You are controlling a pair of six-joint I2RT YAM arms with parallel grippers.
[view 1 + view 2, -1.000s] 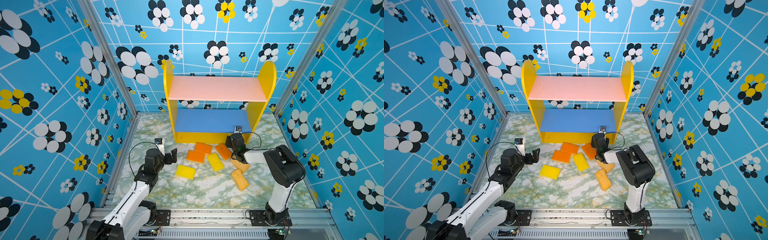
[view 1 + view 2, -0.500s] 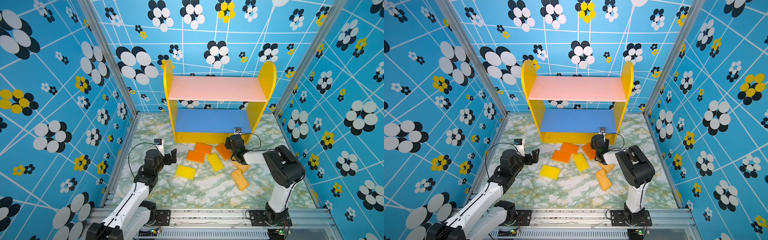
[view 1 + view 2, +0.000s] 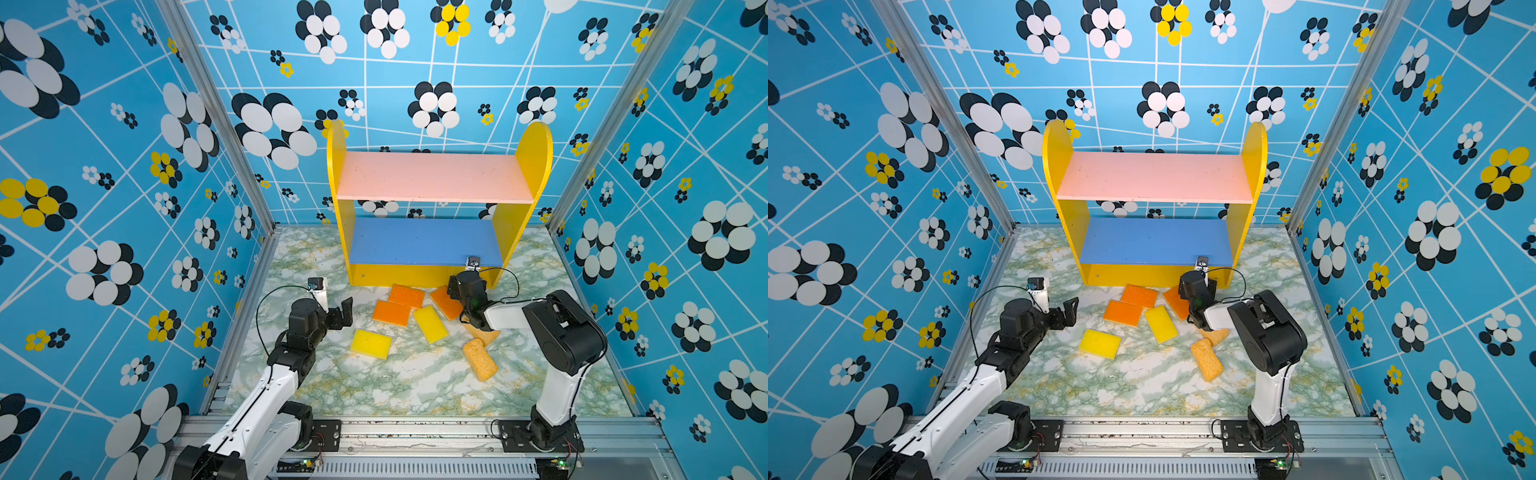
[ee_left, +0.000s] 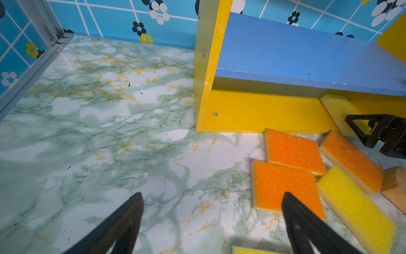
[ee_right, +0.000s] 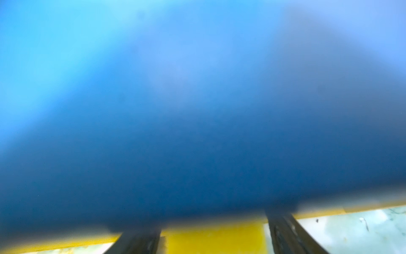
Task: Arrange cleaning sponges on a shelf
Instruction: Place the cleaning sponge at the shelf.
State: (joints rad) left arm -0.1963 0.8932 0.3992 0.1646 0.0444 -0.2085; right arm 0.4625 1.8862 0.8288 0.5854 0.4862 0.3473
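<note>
Right gripper (image 5: 214, 228) part-open, straddling tilted yellow sponge (image 4: 336, 107) in shelf (image 4: 263, 110) bottom tier; looks released. Left gripper (image 4: 213, 198) wide, empty. Risk: on withdrawal a jaw snags sponge, drags it out

No writing, label, brand name or number can be read anywhere; the shelf (image 3: 436, 178), the sponges (image 3: 370, 344) and the flower-patterned walls (image 3: 124, 166) bear no legible marks.

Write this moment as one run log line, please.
left gripper: open, empty, over table | right gripper: around yellow sponge under blue board, grip unclear
</note>
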